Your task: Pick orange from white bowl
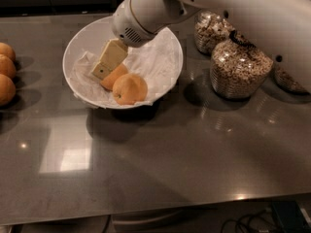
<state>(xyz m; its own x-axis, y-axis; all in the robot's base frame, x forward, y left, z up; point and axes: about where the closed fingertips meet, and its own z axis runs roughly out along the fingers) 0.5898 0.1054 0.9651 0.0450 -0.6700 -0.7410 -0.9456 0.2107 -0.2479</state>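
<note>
jaws, grip unclear, at the orange in white bowl on grey counter.

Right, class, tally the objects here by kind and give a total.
Oranges: 5 (rear orange, front orange in white bowl; 3 at left edge)
Jars: 3
Bowls: 1
End effector: 1, inside the bowl over rear orange
Total: 10

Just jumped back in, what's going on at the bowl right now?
The arm reaches into the bowl, with the end effector down at the rear orange and overlapping it in this view. The front orange lies right beside it on the paper lining. Nothing looks lifted yet. Three more oranges sit at the table's left edge, and jars stand to the right.
</note>
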